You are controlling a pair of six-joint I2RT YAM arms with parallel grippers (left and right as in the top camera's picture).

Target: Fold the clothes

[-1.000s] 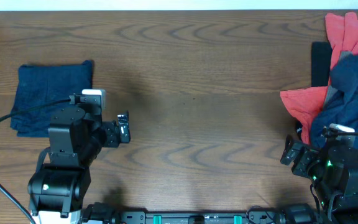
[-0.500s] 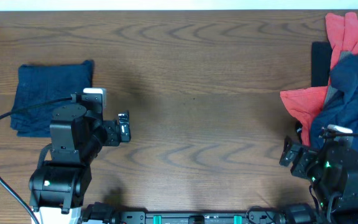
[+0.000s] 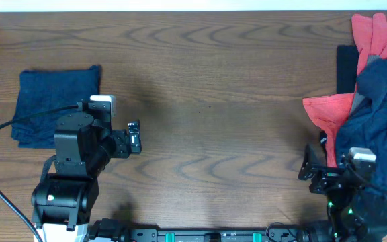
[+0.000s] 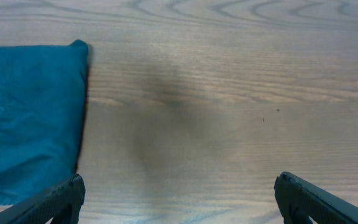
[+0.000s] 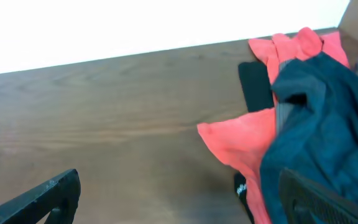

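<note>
Both jaws wide over brown wood table. Navy shorts lie left of left gripper, clothes right of right gripper.

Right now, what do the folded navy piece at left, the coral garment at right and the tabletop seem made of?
Folded navy piece: soft matte cloth, likely cotton-like knit; faintly mottled surface, rounded edges. Coral garment: thin matte fabric; it crumples in soft folds. Tabletop: wood or wood-look laminate, low sheen; swirling grain lines.
</note>
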